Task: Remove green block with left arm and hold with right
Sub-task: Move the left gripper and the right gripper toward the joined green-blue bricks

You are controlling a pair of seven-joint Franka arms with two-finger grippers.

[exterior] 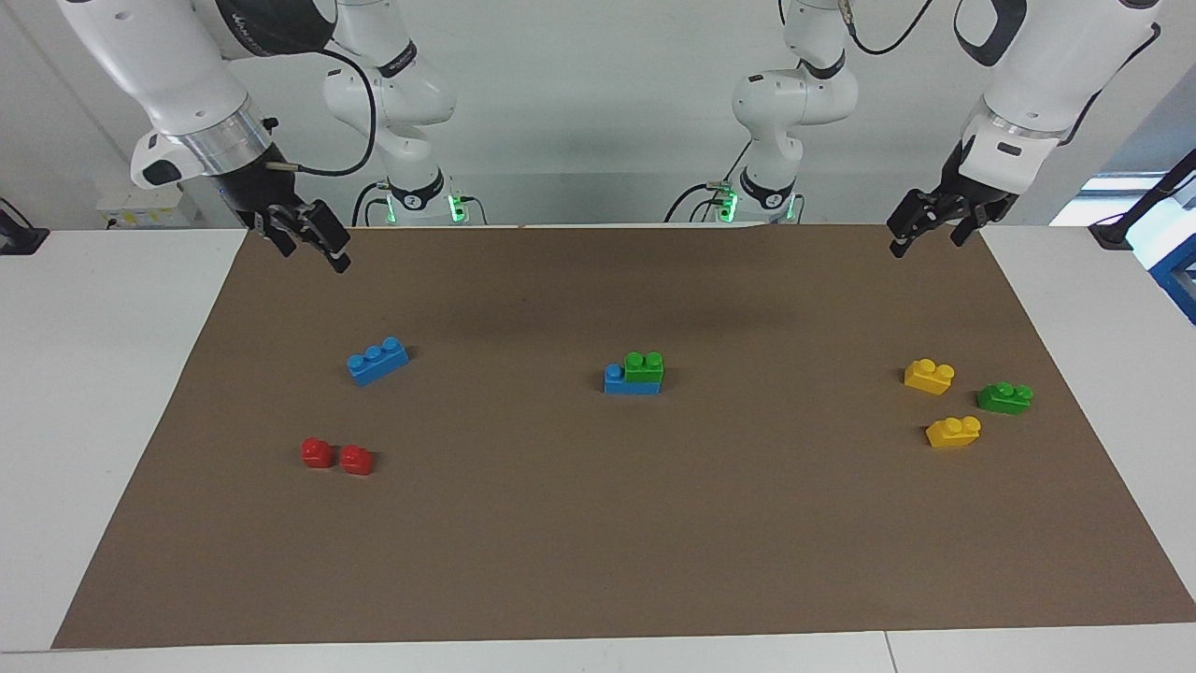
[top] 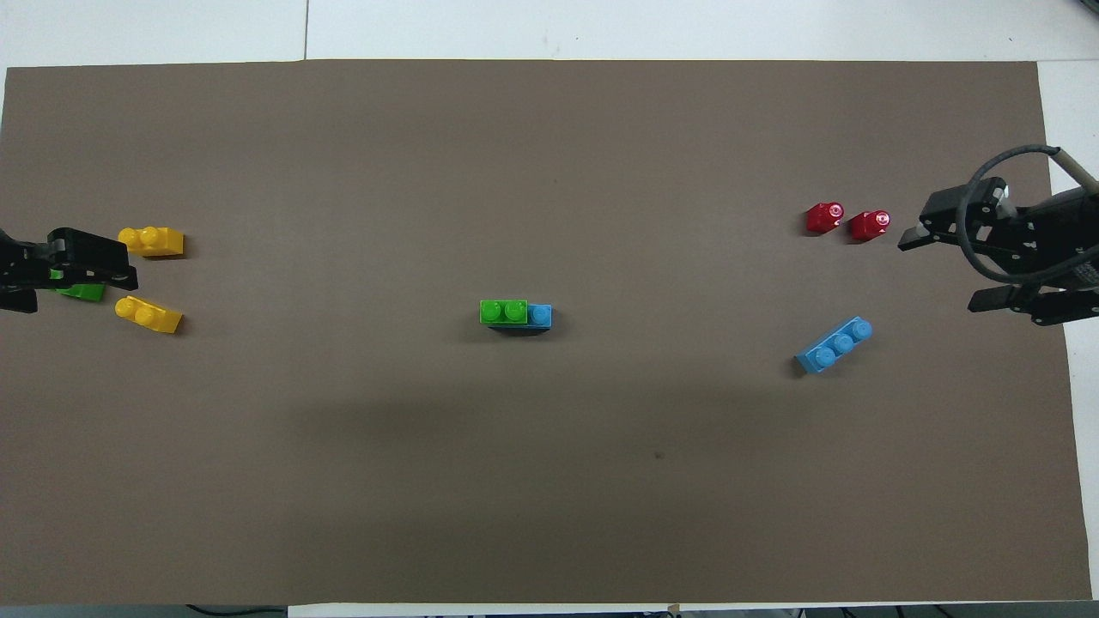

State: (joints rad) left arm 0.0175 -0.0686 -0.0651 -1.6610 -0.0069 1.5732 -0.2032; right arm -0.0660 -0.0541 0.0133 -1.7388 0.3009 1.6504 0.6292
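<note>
The bright-green two-stud block (exterior: 644, 366) sits stacked on a blue brick (exterior: 621, 381) at the middle of the brown mat; the stack also shows in the overhead view, green block (top: 503, 311) on blue brick (top: 540, 315). My left gripper (exterior: 927, 238) is open and empty, raised over the mat's edge at the left arm's end, and shows in the overhead view (top: 60, 279). My right gripper (exterior: 313, 254) is open and empty, raised over the mat's edge at the right arm's end, and shows in the overhead view (top: 938, 275). Both are well apart from the stack.
A darker green brick (exterior: 1005, 397) and two yellow bricks (exterior: 929, 375) (exterior: 953, 431) lie toward the left arm's end. A blue three-stud brick (exterior: 377, 360) and two red bricks (exterior: 317, 452) (exterior: 356, 459) lie toward the right arm's end. White table surrounds the mat (exterior: 598, 523).
</note>
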